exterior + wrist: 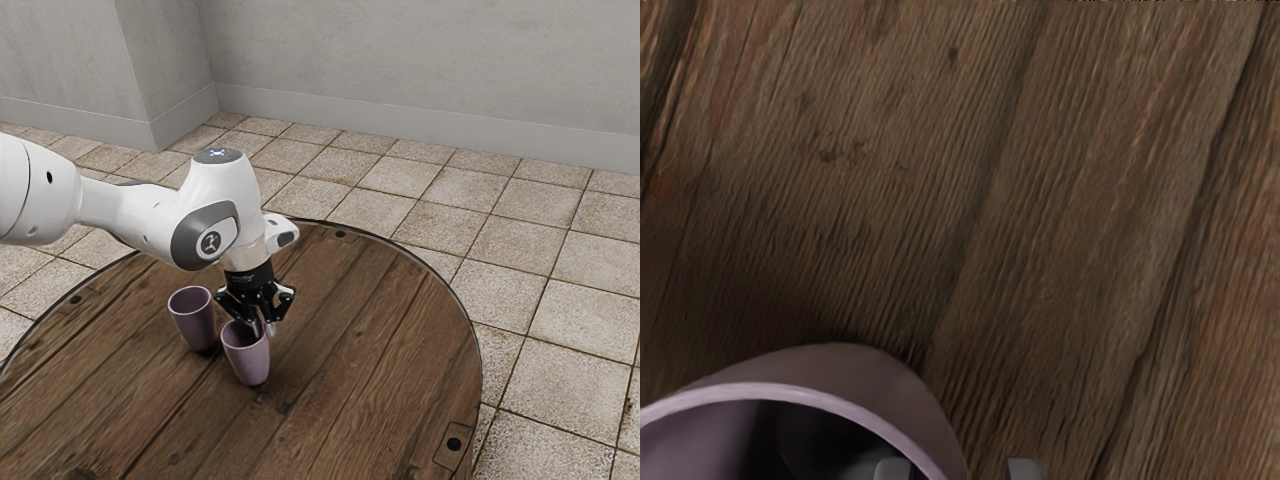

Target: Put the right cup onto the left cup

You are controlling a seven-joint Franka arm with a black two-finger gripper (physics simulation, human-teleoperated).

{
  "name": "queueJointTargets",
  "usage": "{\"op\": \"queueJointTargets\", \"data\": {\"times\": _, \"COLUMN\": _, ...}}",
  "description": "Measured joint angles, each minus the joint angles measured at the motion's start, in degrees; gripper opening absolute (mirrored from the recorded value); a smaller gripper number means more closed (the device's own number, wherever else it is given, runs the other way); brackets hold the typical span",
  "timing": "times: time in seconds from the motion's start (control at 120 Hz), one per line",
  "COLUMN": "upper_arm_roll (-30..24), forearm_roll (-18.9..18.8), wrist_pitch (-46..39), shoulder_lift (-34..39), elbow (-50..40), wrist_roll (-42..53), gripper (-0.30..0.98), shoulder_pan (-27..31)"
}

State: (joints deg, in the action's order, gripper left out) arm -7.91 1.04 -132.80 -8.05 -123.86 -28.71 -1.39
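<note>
Straddling one wall of the tapered lilac cup (249, 365), the black two-finger gripper (263, 329) stands parted. Uneven finger contact on closing could tip that cup. The wrist view shows its rim (760, 391) passing between fingertips; the exterior view adds the second cup (193, 327), beside the gripper.

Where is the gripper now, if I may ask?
In the exterior view, the gripper is at the rim of the nearer cup, its open fingers on either side of the wall; the farther cup stands toward the exterior view's left.
</note>
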Motion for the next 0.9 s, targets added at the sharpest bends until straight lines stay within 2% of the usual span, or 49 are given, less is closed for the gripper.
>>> {"op": "queueJointTargets", "data": {"times": 0.233, "upper_arm_roll": 0.01, "forearm_roll": -0.09, "wrist_pitch": -0.29, "shoulder_lift": 0.01, "elbow": -0.06, "wrist_roll": -0.82, "gripper": -0.06, "shoulder_pan": -0.01}}
{"op": "queueJointTargets", "data": {"times": 0.458, "upper_arm_roll": 0.08, "forearm_roll": -0.21, "wrist_pitch": -0.32, "shoulder_lift": 0.55, "elbow": -0.05, "wrist_roll": -1.53, "gripper": -0.09, "shoulder_pan": -0.02}}
{"op": "queueJointTargets", "data": {"times": 0.65, "upper_arm_roll": 0.43, "forearm_roll": -0.54, "wrist_pitch": 1.19, "shoulder_lift": 4.14, "elbow": -0.04, "wrist_roll": -2.03, "gripper": -0.1, "shoulder_pan": -0.73}}
{"op": "queueJointTargets", "data": {"times": 0.9, "upper_arm_roll": 1.57, "forearm_roll": -3.18, "wrist_pitch": 7.22, "shoulder_lift": 9.42, "elbow": 1.85, "wrist_roll": -2.46, "gripper": -0.1, "shoulder_pan": -1.15}}
